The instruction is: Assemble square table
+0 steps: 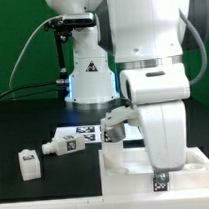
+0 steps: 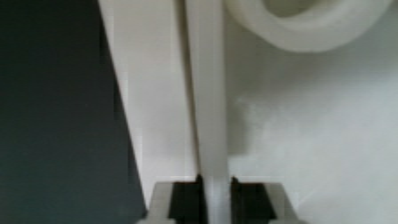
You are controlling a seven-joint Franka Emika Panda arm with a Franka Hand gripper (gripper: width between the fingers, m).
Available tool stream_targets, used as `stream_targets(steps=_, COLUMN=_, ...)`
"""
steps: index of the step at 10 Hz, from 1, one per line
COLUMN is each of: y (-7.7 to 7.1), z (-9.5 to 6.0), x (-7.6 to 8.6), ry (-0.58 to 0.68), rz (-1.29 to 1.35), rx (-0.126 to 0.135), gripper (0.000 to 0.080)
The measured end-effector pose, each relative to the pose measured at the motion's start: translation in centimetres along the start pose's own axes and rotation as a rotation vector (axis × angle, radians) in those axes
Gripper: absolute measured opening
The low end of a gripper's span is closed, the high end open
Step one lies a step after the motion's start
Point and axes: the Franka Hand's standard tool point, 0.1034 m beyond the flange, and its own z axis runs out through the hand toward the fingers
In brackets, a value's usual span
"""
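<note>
wrist view: gripper (image 2: 215, 202) pinches thin white tabletop rim (image 2: 203, 100)

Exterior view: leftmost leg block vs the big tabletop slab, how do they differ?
The leg block is small; the tabletop slab is far larger. The leg block lies loose and untouched; the tabletop slab's raised rim is pinched in the hand. The leg block carries a dark tag; the tabletop slab's front edge carries one too. Both are white.
</note>
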Motion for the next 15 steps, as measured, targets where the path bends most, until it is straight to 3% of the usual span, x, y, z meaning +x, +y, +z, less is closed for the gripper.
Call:
stream_targets(steps=4, y=0.1, z=0.9, x=0.0, ry=-0.023, rz=-0.017, rx=0.004, gripper=0.0058)
stream_targets(steps=5, y=0.1, z=0.9, x=-0.1, ry=-0.024, rz=-0.015, rx=0.004, gripper=0.0138)
stream_targets(steps=6, y=0.1, z=0.9, x=-0.2, ry=-0.024, rz=-0.014, rx=0.004, gripper=0.0138)
stream_targets(steps=7, y=0.1, z=0.9, x=-0.2, ry=-0.024, rz=-0.013, rx=0.004, gripper=0.0285)
stream_targets(steps=8, y=0.4, z=0.5, x=-0.3, ry=-0.024, rz=0.025, rx=-0.003, gripper=0.0285)
stream_targets(steps=10, y=1.6, z=-2.7, x=-1.6, ry=-0.034, rz=0.081, rx=-0.045, gripper=0.0604)
stream_targets(steps=12, y=2.1, z=-3.3, x=-1.9, ry=-0.019, rz=0.287, rx=-0.091, gripper=0.0635)
stream_targets(steps=15, y=1.9, z=-3.3, x=-2.5, ry=-0.025, rz=0.377, rx=-0.074, gripper=0.0649)
